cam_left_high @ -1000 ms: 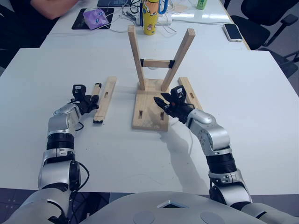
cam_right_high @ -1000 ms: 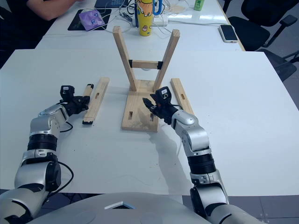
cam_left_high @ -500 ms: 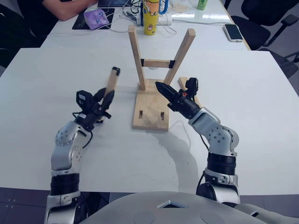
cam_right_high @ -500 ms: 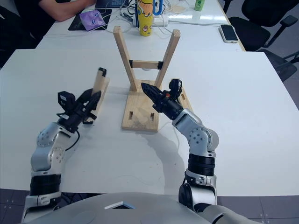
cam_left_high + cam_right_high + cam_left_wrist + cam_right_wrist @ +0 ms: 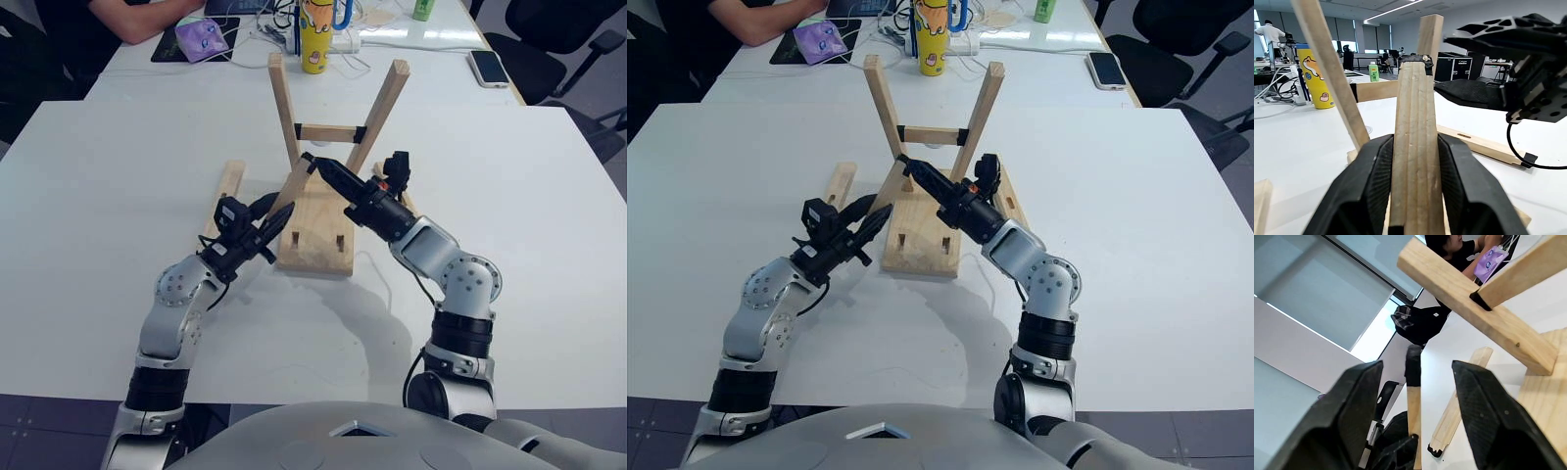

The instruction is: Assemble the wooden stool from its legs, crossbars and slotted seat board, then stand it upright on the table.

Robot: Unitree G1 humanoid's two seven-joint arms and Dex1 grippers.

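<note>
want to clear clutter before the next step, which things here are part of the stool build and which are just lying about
For the job:
seat board
fitted legs with crossbar
held crossbar in the left gripper
loose legs beside the board

Lying about:
yellow cup
phone
purple pouch
green bottle

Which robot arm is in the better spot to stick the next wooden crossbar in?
Probably the left arm. Its jaws are shut on the wooden crossbar, tilted up beside the seat board. The right arm's jaws stand open just short of that crossbar's top end, gripping nothing.
</note>
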